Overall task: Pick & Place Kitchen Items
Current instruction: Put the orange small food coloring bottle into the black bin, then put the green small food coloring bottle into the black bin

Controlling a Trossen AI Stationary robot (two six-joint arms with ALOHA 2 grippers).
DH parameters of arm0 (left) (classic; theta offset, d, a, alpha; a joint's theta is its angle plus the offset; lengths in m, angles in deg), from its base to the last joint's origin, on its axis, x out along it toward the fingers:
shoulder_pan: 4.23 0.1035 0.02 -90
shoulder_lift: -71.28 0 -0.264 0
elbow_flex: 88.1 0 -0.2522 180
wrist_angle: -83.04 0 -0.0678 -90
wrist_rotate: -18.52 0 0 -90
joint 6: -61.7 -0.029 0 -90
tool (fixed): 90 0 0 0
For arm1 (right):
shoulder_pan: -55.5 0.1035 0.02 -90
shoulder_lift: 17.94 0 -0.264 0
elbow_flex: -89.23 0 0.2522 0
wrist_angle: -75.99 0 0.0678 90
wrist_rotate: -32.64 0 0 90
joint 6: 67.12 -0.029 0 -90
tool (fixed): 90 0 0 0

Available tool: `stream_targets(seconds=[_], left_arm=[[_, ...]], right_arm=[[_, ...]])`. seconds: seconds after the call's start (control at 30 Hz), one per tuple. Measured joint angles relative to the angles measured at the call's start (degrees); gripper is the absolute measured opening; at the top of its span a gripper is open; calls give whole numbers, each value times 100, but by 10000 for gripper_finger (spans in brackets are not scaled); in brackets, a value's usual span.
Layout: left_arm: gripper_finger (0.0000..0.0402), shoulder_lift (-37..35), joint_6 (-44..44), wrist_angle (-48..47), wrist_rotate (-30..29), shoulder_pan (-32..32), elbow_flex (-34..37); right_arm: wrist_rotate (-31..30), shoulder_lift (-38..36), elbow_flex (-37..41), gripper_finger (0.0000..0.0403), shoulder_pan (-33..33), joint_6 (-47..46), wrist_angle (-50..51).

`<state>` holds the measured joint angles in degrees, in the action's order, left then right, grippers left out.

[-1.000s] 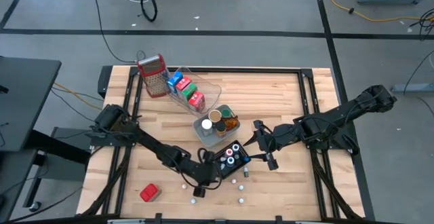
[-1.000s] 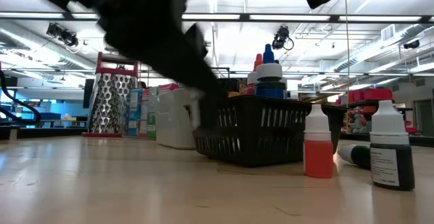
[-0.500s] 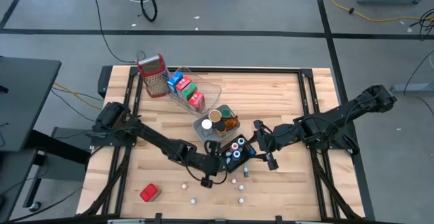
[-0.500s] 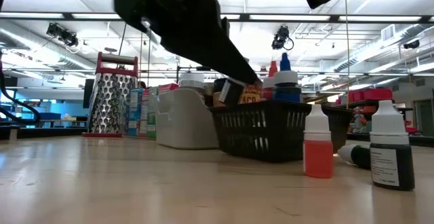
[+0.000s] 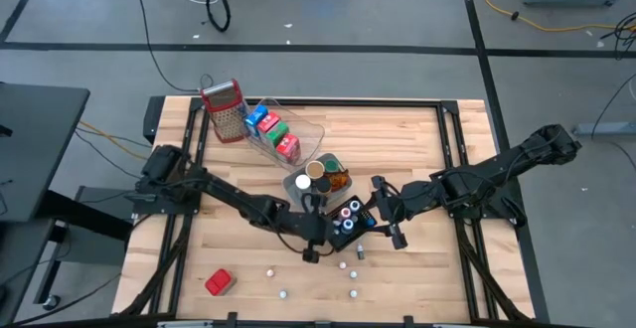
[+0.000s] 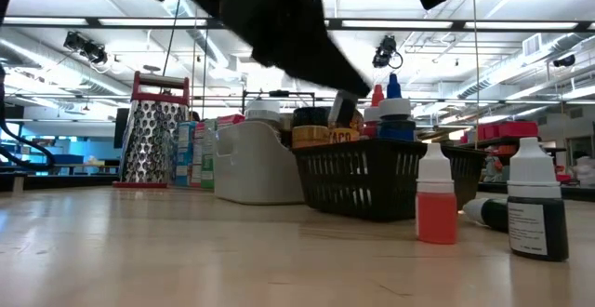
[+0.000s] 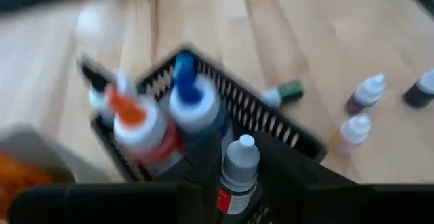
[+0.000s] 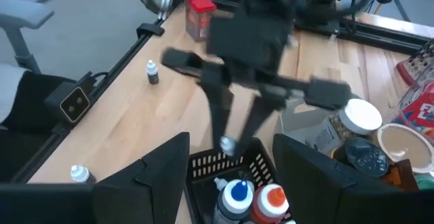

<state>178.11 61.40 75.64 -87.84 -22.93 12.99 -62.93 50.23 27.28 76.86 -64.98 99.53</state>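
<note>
My left gripper [image 5: 318, 235] hangs over the near rim of the black basket [image 5: 350, 221] at the table's middle, shut on a small grey-capped bottle [image 7: 239, 173] with a red label. Blue-capped [image 7: 192, 102] and orange-capped [image 7: 135, 125] bottles stand in the basket. My right gripper [image 5: 383, 212] waits open just right of the basket, touching nothing. Loose small bottles [image 5: 283, 293] lie and stand on the wood near the front edge. My left gripper pinches the small bottle's body [image 7: 234, 195], below its grey cap, between the two fingers. The fingers [image 8: 218, 115] slant down from the table's left-near side. The bottle sits roughly upright, cap up, lifted clear above the basket.
A grater [image 5: 224, 109] and a clear tray of cartons [image 5: 278, 134] stand at the far left, a grey tray of jars [image 5: 320, 177] just behind the basket. A red item [image 5: 219, 281] lies near left. An orange bottle [image 6: 435, 203] and a dark bottle [image 6: 536, 212] stand near the basket.
My left gripper has risen and swung from the near side toward the far right, coming over the basket with the small bottle held between its fingers. The basket has slid a little toward the right and far side.
</note>
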Motion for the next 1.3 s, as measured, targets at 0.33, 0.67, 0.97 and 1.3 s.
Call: stream_targets(seconds=[0.33, 0.67, 0.97, 1.3], left_arm=[[100, 11, 452, -36, 747, 370, 176], [133, 9, 439, 91, 656, 387, 171], [177, -237, 600, -408, 969, 301, 103], [161, -759, 228, -1447, 1298, -267, -96]], right_arm=[[-2, -1, 0, 223, 2, -12, -124], [-507, -1, 2, 223, -7, -417, -226], [-555, 1, 2, 223, -7, -592, -33], [-557, 1, 2, 223, -4, -469, -1]])
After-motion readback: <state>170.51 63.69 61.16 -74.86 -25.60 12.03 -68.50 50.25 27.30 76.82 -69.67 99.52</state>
